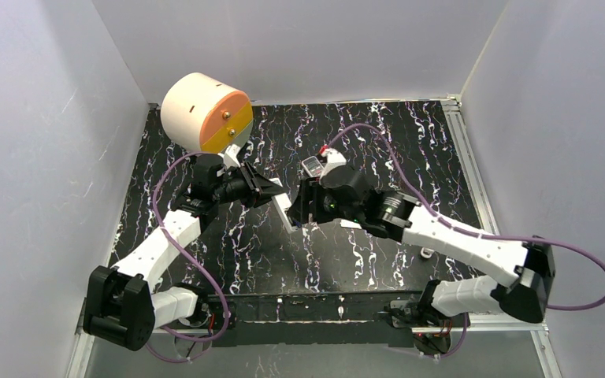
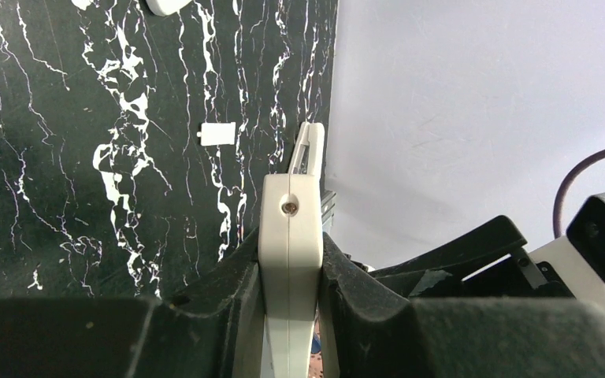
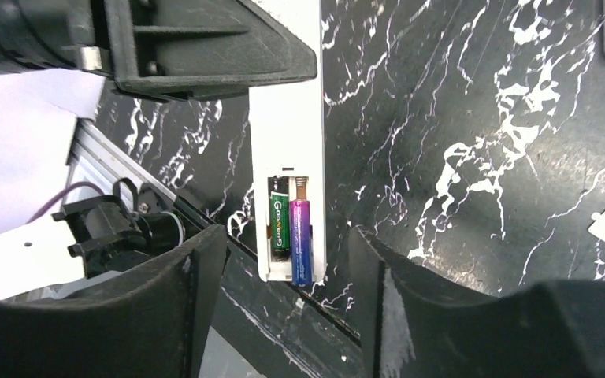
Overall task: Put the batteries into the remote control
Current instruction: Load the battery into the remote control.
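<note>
The left gripper [image 2: 290, 264] is clenched on a slim white plastic remote control [image 3: 287, 142], held above the black marbled counter [image 3: 480, 157]. The remote's long axis points at the nearer right gripper [image 3: 283, 236], whose jaws stand apart, grasping nothing, either side of its open end. A glossy dark green battery [image 3: 279, 224] and a purple battery [image 3: 301, 240] lie lengthwise, side by side in the compartment, the purple perhaps not fully seated.
</note>
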{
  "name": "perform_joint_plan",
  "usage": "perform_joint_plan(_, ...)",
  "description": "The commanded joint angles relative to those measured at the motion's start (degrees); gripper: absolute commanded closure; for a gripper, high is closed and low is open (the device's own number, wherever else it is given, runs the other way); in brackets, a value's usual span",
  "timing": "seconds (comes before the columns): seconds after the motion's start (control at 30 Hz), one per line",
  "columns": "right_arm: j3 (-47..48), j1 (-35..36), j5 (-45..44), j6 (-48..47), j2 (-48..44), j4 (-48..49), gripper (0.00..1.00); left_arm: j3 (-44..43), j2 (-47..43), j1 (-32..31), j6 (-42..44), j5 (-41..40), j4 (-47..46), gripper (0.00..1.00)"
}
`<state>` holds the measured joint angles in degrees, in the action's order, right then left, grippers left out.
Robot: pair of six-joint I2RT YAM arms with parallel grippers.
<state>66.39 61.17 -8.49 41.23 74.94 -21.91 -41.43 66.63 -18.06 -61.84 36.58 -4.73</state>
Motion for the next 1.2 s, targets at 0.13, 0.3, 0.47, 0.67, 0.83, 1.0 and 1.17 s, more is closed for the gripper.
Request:
perform_joint_plan(0.13, -14.8, 0.2, -8.3, 8.7, -15.9, 23.2, 0.13, -3.5, -3.9, 0.2, -4.5, 3.7, -3.7, 1.0)
perform_joint_plan(0.3, -25.6, 0.2, -6.6, 15.0, -21.8, 44.7, 0.05, -5.1, -6.0, 0.3, -12.9, 3.8, -7.7, 1.0)
perform_joint_plan(0.47, -27.9, 0.2, -6.1, 18.1, -24.1, 50.4, 0.03, -5.5, -6.7, 0.2, -24.7, 3.2, -13.5, 1.0)
perform_joint_plan(0.67, -27.9, 0.2, -3.2, 20.9, -23.6, 56.9, 0.02, -3.1, -7.6, 0.2, -36.8, 0.4, -21.1, 1.0)
perform_joint_plan(0.83, -27.1, 0.2, -0.3, 24.6, -20.7, 60.7, 0.03, -0.6, -8.8, 0.1, -42.4, -0.7, -26.3, 1.0)
perform_joint_plan(1.0, -28.6, 0.2, -1.4, 26.4, -20.3, 67.2, 0.07, 1.2, -10.5, 0.0, -44.2, -0.9, -27.6, 1.0)
perform_joint_plan(1.17, -26.9, 0.2, -2.3, 26.1, -19.7, 64.9, 0.07, 2.3, -10.9, 0.0, -44.3, -0.7, -28.8, 1.0)
